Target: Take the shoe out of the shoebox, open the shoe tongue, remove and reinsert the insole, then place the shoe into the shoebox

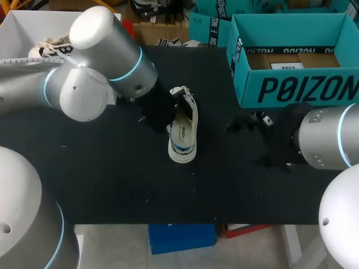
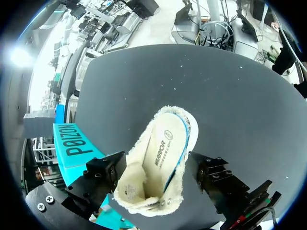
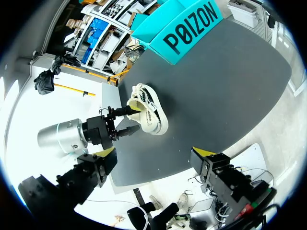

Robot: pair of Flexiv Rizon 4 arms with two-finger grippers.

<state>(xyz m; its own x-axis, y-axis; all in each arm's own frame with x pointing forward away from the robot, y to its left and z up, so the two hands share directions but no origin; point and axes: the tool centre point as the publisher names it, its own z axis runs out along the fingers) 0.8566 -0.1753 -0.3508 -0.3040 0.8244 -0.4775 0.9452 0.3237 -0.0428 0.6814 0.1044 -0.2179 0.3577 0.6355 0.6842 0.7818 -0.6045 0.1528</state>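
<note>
At the middle of the table [image 1: 107, 173], the left gripper [image 3: 138, 116] is closing on the white shoe [image 1: 183, 131] by its heel end, one finger at each side. The right gripper [image 3: 153, 152] stands wide with nothing in it, near the right edge, just before the teal shoebox [image 1: 299, 88] at the far right corner.

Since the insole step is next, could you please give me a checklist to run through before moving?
1. White fuzzy-lined shoe out of the box, on the black table: ok.
2. Printed white insole in place inside the shoe: ok.
3. Left claw at the shoe, hold secure: cannot tell.
4. Right claw open, empty, apart from the shoe: ok.
5. Teal cardboard shoebox open, nothing over it: ok.
</note>
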